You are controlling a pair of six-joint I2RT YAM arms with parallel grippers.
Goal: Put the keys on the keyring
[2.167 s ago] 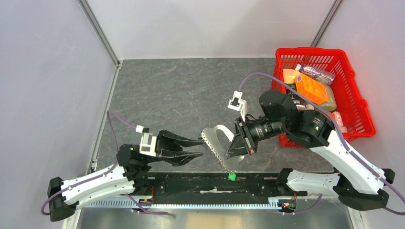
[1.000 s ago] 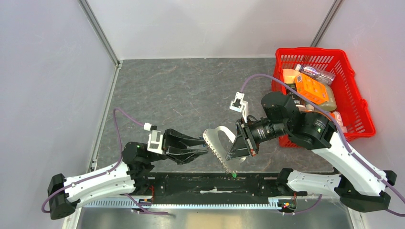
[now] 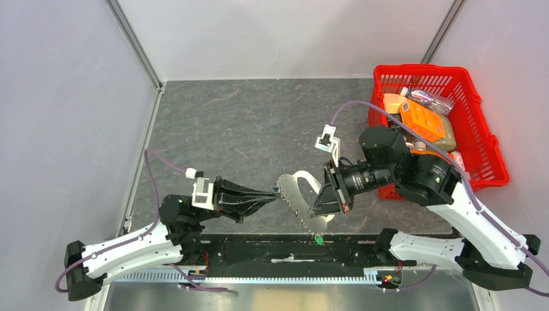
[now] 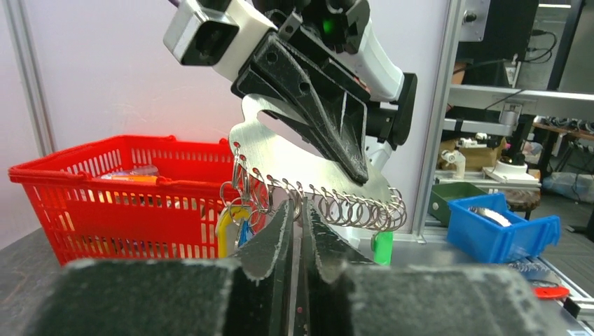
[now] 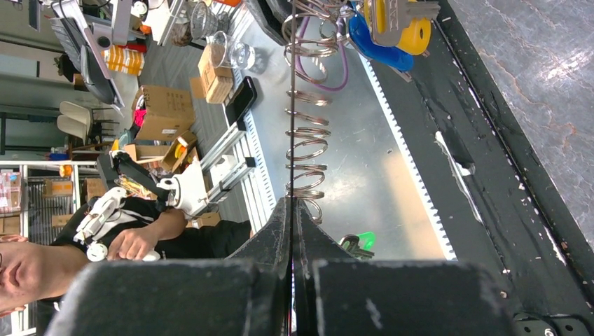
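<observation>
My right claw (image 5: 291,204) pinches the keyring (image 4: 287,161) above the desk (image 3: 226,123), with the keys (image 5: 399,24) hanging at its end rings. My left claw (image 4: 297,207) is nearly pressed together there; whether it pinches anything, I cannot tell.

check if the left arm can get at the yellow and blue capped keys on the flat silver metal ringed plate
Probably yes: the left gripper sits beside the keys, at one end of the silver plate, nothing between.

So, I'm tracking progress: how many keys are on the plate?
3: a yellow key and a blue key, hanging side by side at one end of the plate, and a green key at the other. Others may be hidden behind them.
</observation>
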